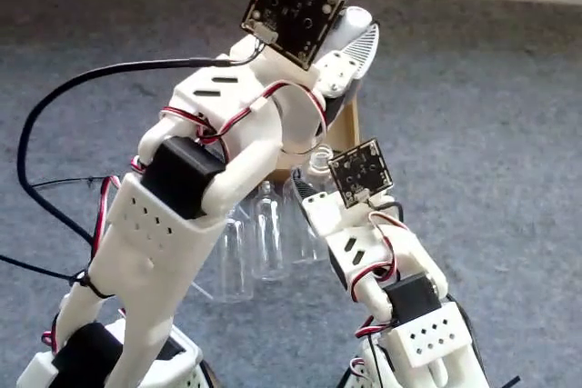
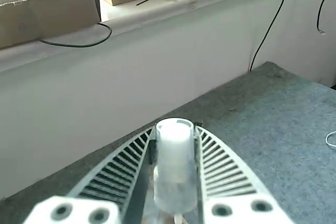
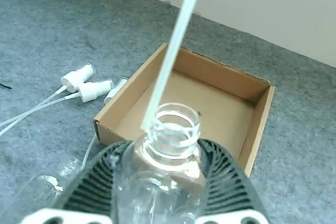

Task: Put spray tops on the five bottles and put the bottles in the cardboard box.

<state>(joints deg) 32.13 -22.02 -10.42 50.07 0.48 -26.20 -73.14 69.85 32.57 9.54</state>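
Dip tube is just outside the bottle neck; top not seated yet.
High view: left gripper upper centre, spare bottles lying mid-frame. Left wrist: jaws pinch the spray top, lower centre. Right wrist: right gripper clamped on the open bottle, lower centre; dip tube's tip beside its neck, cardboard box behind. Bottle looks light, thin and slick, so grip below the shoulder; tube will flex.
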